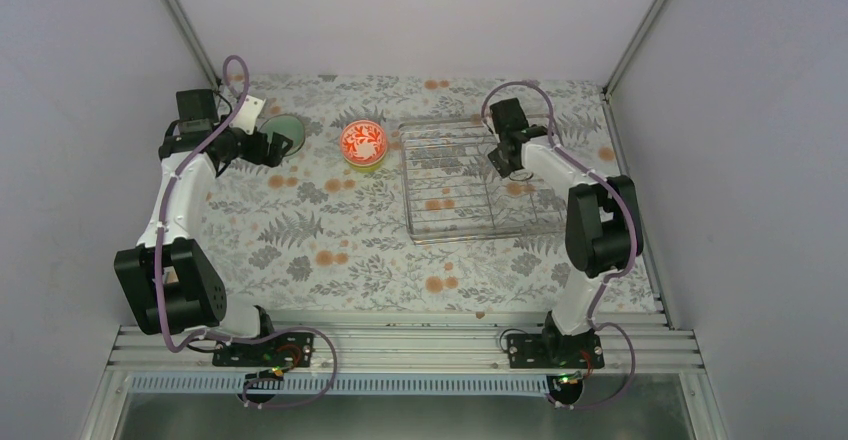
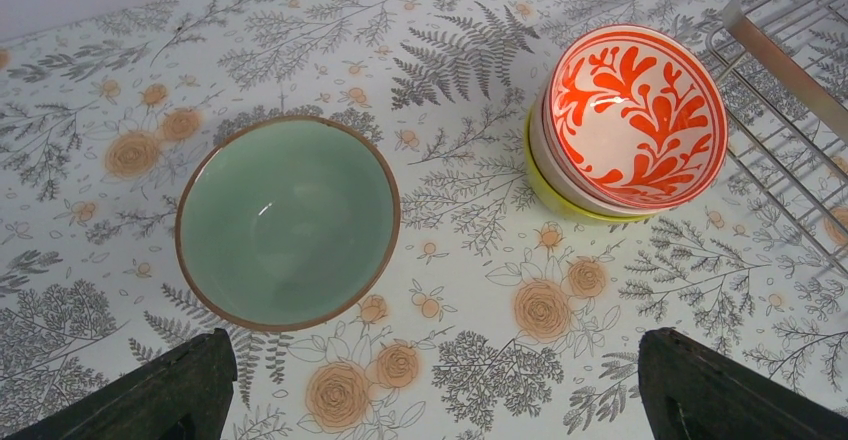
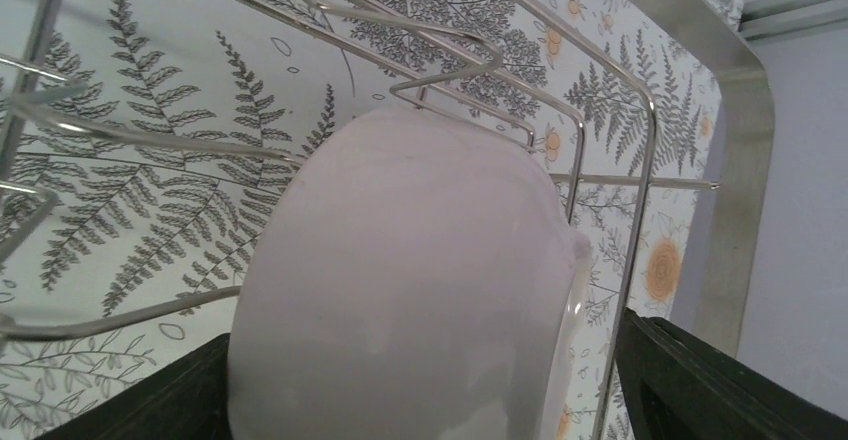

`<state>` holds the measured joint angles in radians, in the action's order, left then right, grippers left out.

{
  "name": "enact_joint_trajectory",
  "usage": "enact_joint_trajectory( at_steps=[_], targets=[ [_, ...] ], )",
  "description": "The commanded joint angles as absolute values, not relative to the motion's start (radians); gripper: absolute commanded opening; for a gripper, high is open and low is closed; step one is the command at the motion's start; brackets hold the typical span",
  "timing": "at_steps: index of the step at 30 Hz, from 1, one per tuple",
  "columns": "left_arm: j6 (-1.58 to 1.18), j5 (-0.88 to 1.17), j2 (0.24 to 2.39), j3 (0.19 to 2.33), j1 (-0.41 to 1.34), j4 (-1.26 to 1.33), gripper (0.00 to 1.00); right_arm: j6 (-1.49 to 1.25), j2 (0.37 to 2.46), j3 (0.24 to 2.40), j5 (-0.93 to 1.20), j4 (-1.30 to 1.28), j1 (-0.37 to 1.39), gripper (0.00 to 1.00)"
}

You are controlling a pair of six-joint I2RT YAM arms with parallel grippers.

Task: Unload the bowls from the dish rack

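Note:
The white bowl [image 3: 420,280] stands on its edge in the silver wire dish rack [image 1: 450,222]. My right gripper [image 3: 420,405] is open, with one finger on each side of this bowl; the left finger [image 3: 150,395] is at its wall and the right finger [image 3: 720,385] is just clear of its rim. In the top view my right gripper [image 1: 507,160] hides this bowl. The mint green bowl [image 2: 288,222] sits upright on the table. The red-orange patterned bowl [image 2: 632,115] is nested in the yellow-green bowl [image 2: 556,200]. My left gripper [image 2: 430,405] is open and empty just in front of the mint bowl.
The flowered tablecloth [image 1: 330,230] covers the table. The rack's left edge [image 2: 790,90] lies close to the right of the bowl stack [image 1: 363,144]. The mint bowl [image 1: 289,128] is near the back left. Grey walls close in the back and both sides.

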<state>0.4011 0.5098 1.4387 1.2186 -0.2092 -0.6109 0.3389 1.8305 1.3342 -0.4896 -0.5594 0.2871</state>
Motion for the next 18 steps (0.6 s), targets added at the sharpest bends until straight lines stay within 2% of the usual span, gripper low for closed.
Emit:
enact_joint_trajectory(
  at_steps=[1,7,13,18],
  targets=[
    [0.39,0.54,1.413,1.208,-0.217,-0.597,1.0,0.333,1.819,1.309,-0.602,-0.52,0.292,0.88],
    [0.388,0.546,1.41,1.209,-0.221,-0.598,1.0,0.339,1.787,1.299,-0.63,-0.509,0.288,0.85],
    [0.39,0.552,1.407,1.208,-0.225,-0.603,1.0,0.323,1.796,1.287,-0.631,-0.521,0.28,0.74],
    [0.39,0.557,1.403,1.21,-0.227,-0.608,1.0,0.31,1.784,1.287,-0.624,-0.539,0.272,0.61]
  ],
)
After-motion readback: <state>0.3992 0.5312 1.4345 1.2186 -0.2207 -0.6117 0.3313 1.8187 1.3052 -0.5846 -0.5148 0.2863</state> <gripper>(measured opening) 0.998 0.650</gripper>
